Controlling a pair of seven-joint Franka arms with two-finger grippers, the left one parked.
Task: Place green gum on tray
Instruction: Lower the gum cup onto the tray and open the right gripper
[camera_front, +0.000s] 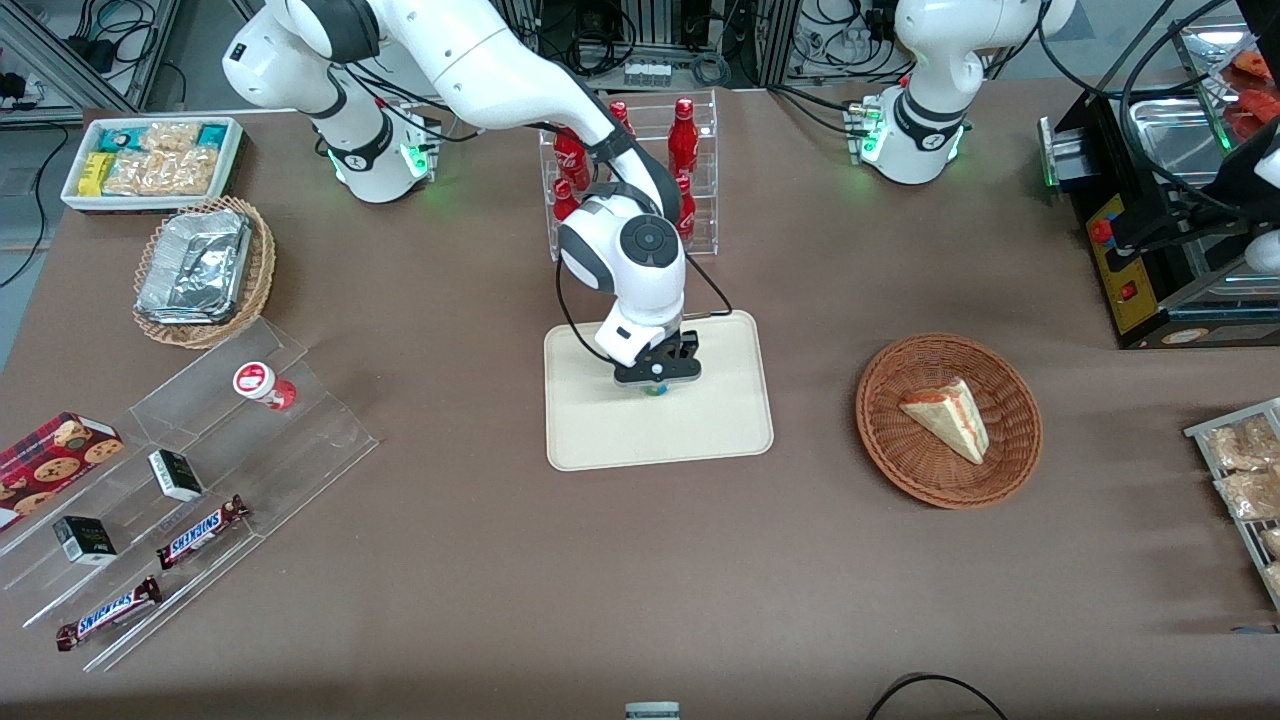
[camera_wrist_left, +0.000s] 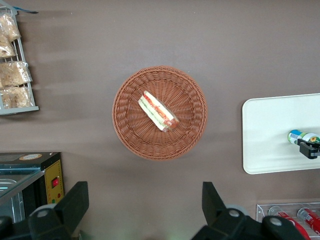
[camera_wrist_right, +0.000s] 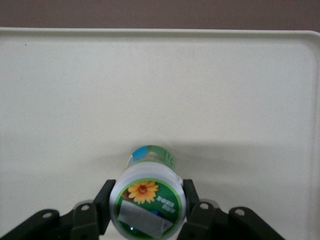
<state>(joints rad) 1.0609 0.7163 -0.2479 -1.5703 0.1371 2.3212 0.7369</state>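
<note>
The green gum (camera_wrist_right: 148, 199), a small canister with a white lid and a green flower label, sits between the fingers (camera_wrist_right: 106, 201) of my right gripper (camera_wrist_right: 148, 204), which is shut on its lid. The gripper (camera_front: 656, 384) stands low over the middle of the cream tray (camera_front: 600, 430), pointing down. Only a sliver of the gum (camera_front: 655, 391) shows beneath it in the front view. I cannot tell whether the canister's base touches the tray (camera_wrist_right: 150, 85). The left wrist view shows the gum (camera_wrist_left: 301, 136) above the tray (camera_wrist_left: 270, 135).
A red-labelled canister (camera_front: 258, 383) stands on a clear stepped shelf toward the working arm's end, with Snickers bars (camera_front: 200, 531). A wicker basket with a sandwich (camera_front: 948, 420) lies toward the parked arm's end. A rack of red bottles (camera_front: 640, 170) stands farther from the camera than the tray.
</note>
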